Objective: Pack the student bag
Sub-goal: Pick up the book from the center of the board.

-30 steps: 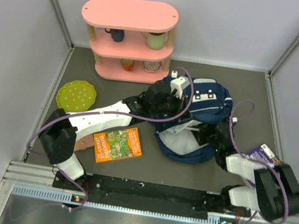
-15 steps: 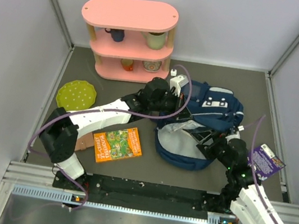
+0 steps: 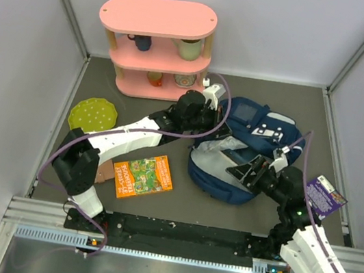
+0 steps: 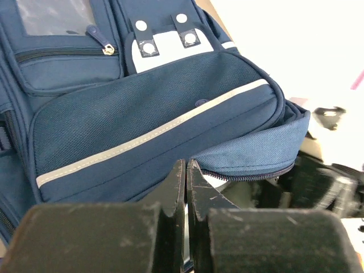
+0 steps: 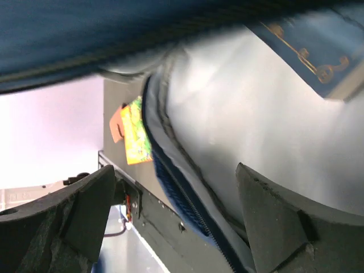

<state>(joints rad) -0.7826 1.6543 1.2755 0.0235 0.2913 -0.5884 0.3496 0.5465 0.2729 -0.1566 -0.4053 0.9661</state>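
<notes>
Since half a second ago our left gripper has crept closer to the pink shelf, and the student bag has spread a little wider away from it. Bag's lying on the table just right of and in front of the shelf, mouth open, pale lining showing. Left fingers are pressed together at the bag's zip edge; we can't tell if any fabric is pinched. Our right gripper is spread wide at the bag's mouth, on the side away from the shelf, gripping nothing. Colourful book lies well in front of the shelf, and the green plate is near the shelf's left front.
</notes>
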